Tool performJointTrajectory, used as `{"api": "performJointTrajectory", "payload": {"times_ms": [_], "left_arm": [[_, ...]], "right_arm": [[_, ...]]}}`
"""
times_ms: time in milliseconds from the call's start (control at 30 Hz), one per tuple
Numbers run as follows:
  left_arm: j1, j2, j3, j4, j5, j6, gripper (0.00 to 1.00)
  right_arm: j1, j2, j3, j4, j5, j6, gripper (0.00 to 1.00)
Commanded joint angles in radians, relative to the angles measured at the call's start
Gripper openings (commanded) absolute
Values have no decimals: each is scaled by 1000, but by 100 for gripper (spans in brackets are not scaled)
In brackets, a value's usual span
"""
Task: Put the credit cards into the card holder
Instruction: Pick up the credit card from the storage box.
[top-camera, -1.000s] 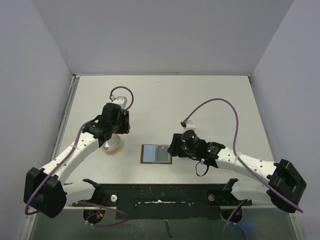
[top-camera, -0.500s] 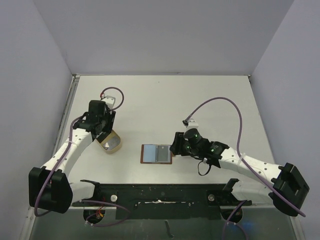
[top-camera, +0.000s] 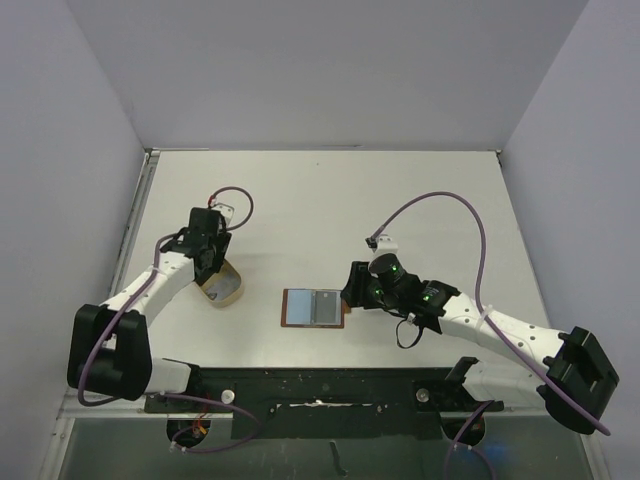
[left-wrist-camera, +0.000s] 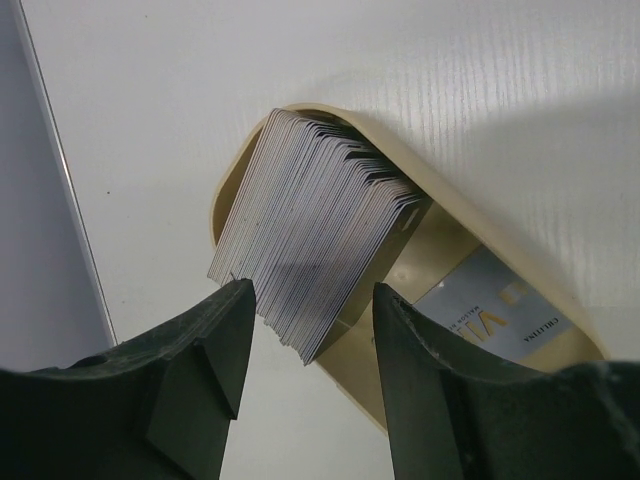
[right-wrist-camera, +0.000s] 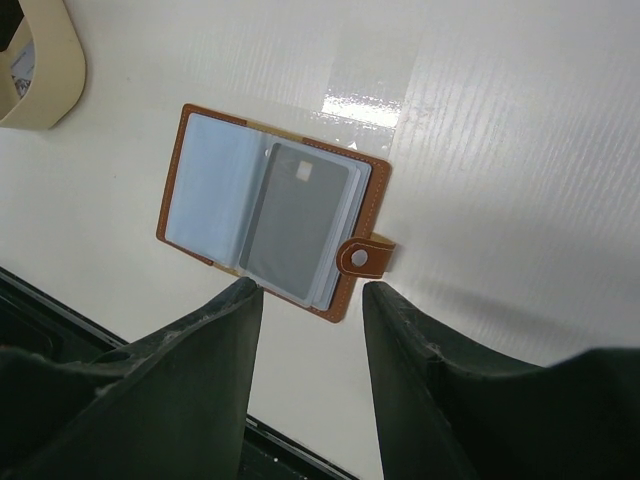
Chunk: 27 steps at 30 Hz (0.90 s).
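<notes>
White ribbed table (top-camera: 400, 200), grey walls. Near the front edge the card holder (right-wrist-camera: 210, 195) lies open: stitched brown leather, pale blue sleeves, a grey card (right-wrist-camera: 297, 222) in one. The right gripper (right-wrist-camera: 310, 290) hovers above it, jaws apart, empty. Farther left, the credit cards (left-wrist-camera: 310, 225) stand fanned in a tan oval dish (left-wrist-camera: 470, 215). The left gripper (left-wrist-camera: 312, 295) straddles their lower corner, jaws apart; contact cannot be determined. A flat card (left-wrist-camera: 490, 305) beneath shows partly hidden, unreadable print.
</notes>
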Motion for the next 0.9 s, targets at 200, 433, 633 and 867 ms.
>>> {"api": "performJointTrajectory", "payload": {"times_ms": [200,433,633,867], "left_arm": [[-7,87,10,62,-79,22,49],[-15,80,10,61,-135,35,44],[-25,58,13,64,-159,45,37],[-36,56,13,58,-155,47,28]], "right_arm": [[-7,-9,49,35,-29,-19,45],[-12,-17,57,17,-20,-30,45],[-12,-17,35,31,-29,-16,45],[-12,0,55,22,-33,-22,45]]}}
